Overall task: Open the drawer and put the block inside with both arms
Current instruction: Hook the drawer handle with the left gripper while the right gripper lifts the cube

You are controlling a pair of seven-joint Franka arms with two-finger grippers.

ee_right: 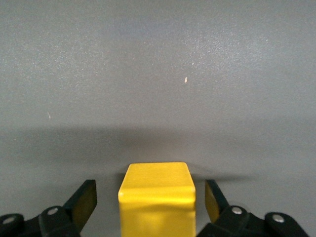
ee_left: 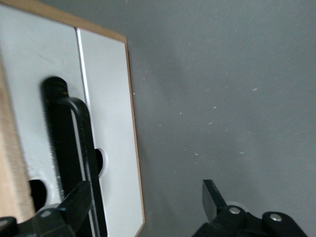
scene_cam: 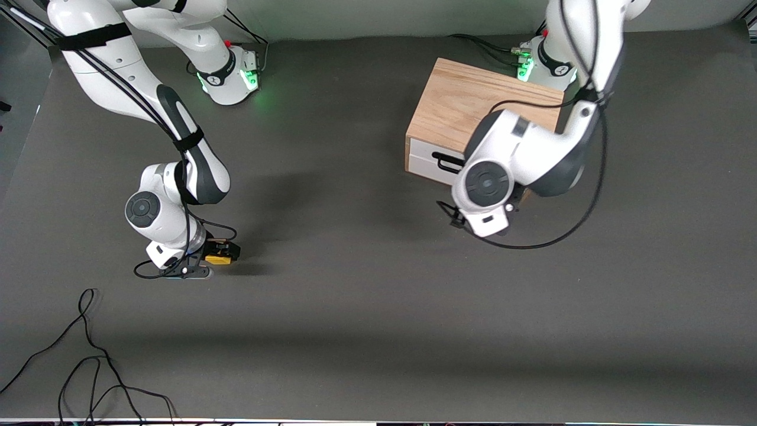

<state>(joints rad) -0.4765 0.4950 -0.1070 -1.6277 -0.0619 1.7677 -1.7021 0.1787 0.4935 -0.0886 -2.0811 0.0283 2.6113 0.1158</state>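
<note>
The right arm's fingers (ee_right: 85, 201) stand open on either side of the yellow block (ee_right: 157, 197), which sits on the grey surface (scene_cam: 366, 284) at the right arm's end. They need to close next. The left arm's fingers (ee_left: 76, 200) gape beside the closed drawer's (ee_left: 106, 138) black handle (ee_left: 69, 148), not yet hooked.

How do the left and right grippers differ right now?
The right gripper straddles the yellow block on the table, gaps either side; the left gripper is at the drawer, one finger beside its black handle. Right is down at the mat, left at the cabinet front. Both are open, holding nothing.
</note>
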